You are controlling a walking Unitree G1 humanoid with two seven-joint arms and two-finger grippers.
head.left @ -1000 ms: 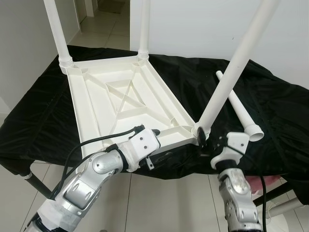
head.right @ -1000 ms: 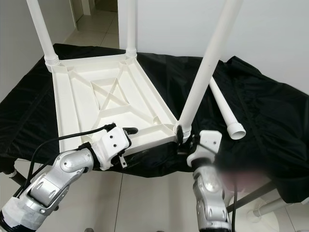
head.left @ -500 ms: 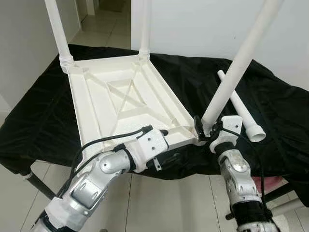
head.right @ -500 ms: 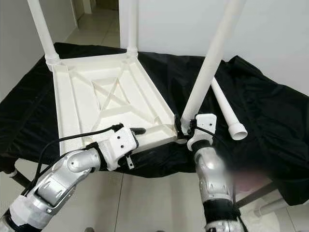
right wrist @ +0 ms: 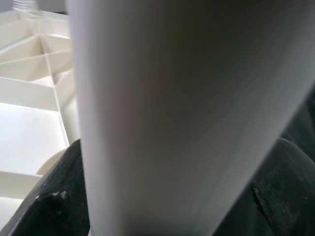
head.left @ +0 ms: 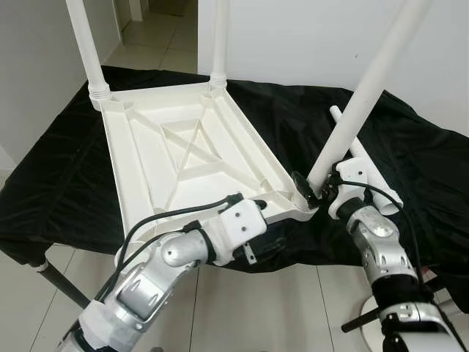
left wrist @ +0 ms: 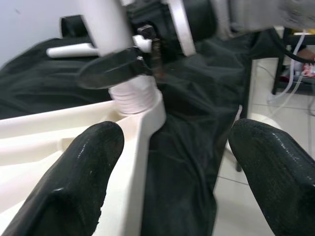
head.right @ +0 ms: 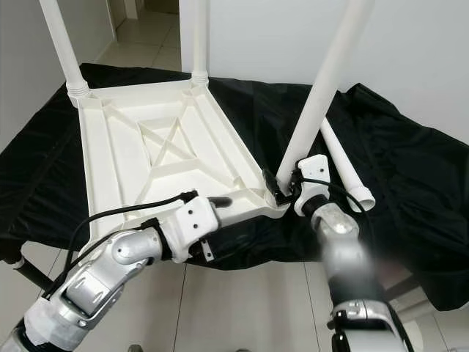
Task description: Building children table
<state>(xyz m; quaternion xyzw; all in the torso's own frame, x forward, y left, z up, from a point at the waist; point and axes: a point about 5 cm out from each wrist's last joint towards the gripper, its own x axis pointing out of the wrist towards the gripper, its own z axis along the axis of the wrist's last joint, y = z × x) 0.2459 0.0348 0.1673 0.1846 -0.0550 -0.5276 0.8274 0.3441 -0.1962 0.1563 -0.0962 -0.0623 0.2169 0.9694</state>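
Observation:
A white children's table top (head.left: 183, 154) lies upside down on a black cloth (head.left: 66, 183). Two legs stand upright in its far corners. A third leg (head.left: 359, 95) leans out of the near right corner socket (left wrist: 135, 96). My right gripper (head.left: 308, 192) is shut on that leg just above the socket, a black finger (right wrist: 54, 206) on each side. My left gripper (left wrist: 172, 162) is open at the top's front rim, one finger (left wrist: 83, 167) over the white plastic, the other over the cloth edge. A loose leg (head.left: 370, 176) lies on the cloth behind my right wrist.
The cloth-covered work table ends just in front of me, with tiled floor (head.left: 278, 308) below. A white wall (head.left: 308, 44) runs behind, and a corridor opens at the far left. A metal table leg (head.left: 62, 282) slants at lower left. Something pink (head.left: 440, 275) sits low on the right.
My right gripper has shifted and turned beside the base of the leaning leg and closed around it. My left arm has slid a little right along the front rim.

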